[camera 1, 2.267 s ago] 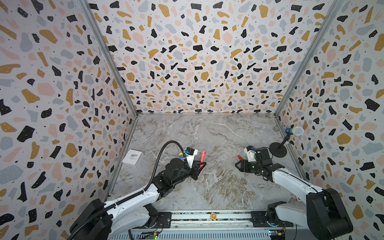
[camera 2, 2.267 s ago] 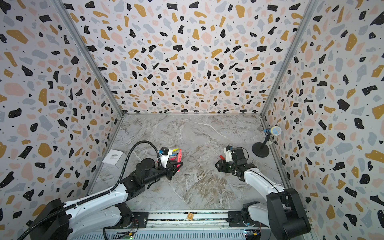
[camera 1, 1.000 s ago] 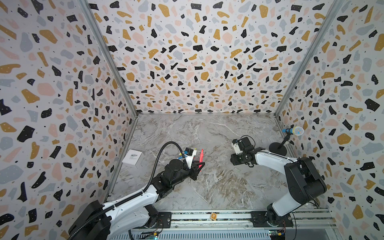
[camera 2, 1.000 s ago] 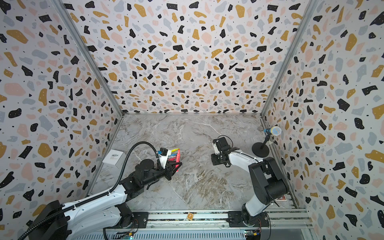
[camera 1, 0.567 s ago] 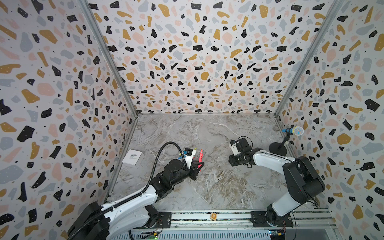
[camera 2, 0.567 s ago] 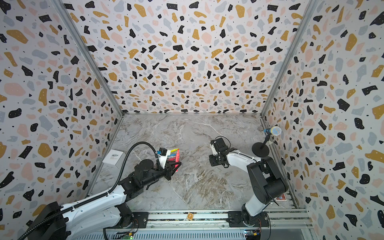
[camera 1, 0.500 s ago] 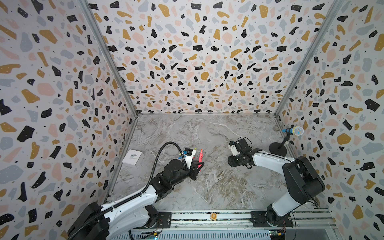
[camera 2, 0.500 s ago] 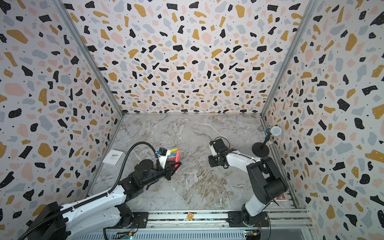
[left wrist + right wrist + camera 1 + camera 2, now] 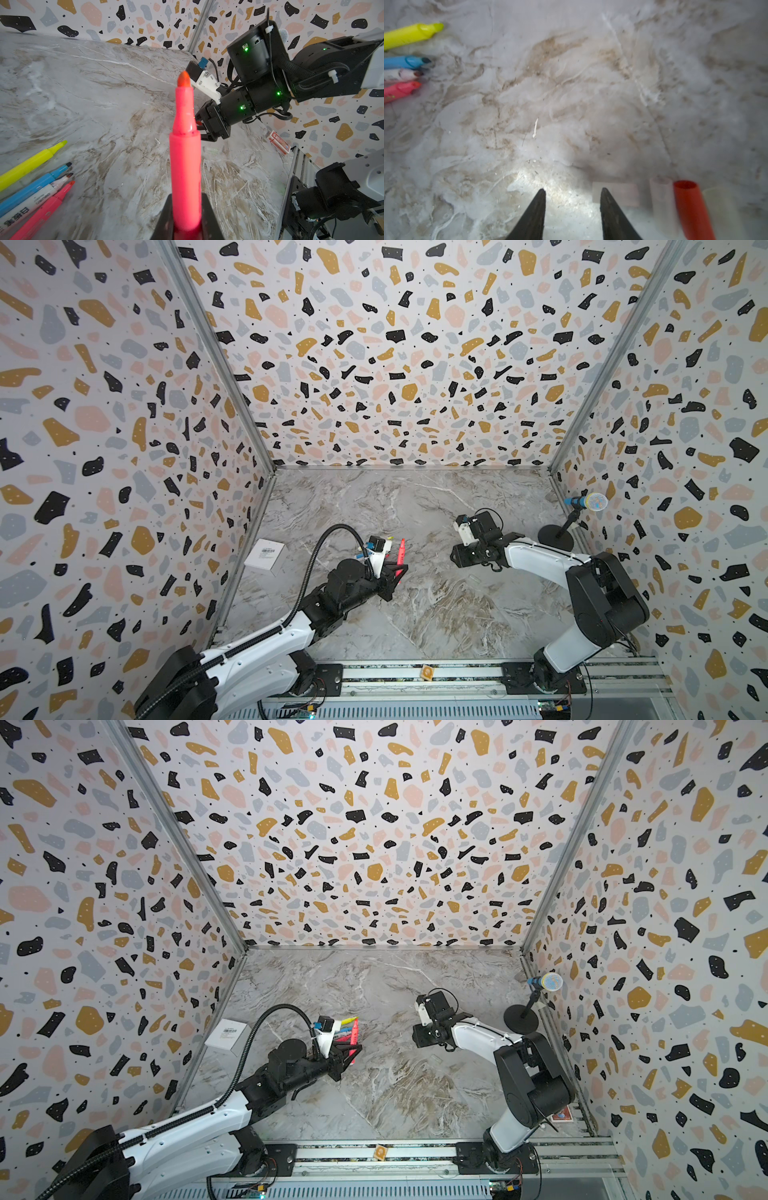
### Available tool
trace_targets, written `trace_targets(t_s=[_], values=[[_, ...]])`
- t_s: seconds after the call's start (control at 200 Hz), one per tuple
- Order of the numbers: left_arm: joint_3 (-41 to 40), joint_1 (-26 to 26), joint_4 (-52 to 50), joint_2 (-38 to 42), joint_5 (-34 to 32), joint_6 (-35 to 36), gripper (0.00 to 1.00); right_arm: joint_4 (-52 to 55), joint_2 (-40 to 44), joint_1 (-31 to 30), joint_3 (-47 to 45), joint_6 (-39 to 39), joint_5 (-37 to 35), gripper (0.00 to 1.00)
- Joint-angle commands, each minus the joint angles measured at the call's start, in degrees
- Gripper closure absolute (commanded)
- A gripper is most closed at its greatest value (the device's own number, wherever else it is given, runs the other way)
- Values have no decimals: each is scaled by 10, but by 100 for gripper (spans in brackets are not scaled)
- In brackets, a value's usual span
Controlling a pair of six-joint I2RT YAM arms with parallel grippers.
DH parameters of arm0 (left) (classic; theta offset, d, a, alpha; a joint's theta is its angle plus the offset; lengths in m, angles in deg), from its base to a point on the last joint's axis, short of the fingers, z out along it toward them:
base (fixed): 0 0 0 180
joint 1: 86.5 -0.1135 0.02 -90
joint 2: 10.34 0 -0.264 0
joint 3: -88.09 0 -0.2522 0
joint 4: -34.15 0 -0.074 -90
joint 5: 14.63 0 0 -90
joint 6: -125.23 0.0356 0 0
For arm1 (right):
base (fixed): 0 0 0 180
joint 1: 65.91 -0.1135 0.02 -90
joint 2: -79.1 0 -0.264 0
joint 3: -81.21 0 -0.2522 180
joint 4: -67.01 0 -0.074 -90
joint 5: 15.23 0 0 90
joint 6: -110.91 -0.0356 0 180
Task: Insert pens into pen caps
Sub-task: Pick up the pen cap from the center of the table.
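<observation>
Here's the left gripper (image 9: 184, 220), clamped tight on the base of a bright pink plastic marker (image 9: 185, 166). It holds the marker up off the table, and the bare orange tip points away from the jaws.

Facing it, the right gripper (image 9: 573, 190) hangs low over the grey marble-patterned tabletop (image 9: 571, 104). Its jaws are apart and there's nothing between them.

The caps lie just beside one of its fingers. I can make out a short red-orange plastic cap (image 9: 689, 207) packed in among pale translucent caps (image 9: 662, 201), which are too blurred to count for certain. None of them is in the jaws.

Well ahead of that gripper, and close beside the left one, four more pens lie side by side on the table:
- a yellow highlighter (image 9: 31, 162)
- a light blue marker (image 9: 35, 187)
- a white-barrelled printed marker (image 9: 31, 203)
- a second pink marker (image 9: 41, 214)

Every tip I can see is bare.

My read is that no pen has a cap on yet. The first one is lifted and presented, and that's as far as the job has got. The empty gripper has to take a cap and bring it onto that orange tip, and then there are four more pens to do.
</observation>
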Motion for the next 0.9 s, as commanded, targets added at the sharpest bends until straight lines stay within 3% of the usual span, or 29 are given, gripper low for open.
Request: trace_targets(t_s=[0.0,0.426,0.896], values=[[-10,-2,14,12,-11,8,100,5,-20,14,25,17,-11,55],[-15,-3,14,25,-8,2,100,5,-60,22,23,28,-18,52],[-14,-2,13,28,-12,2,100,-6,4,21,-38,12,13,53]])
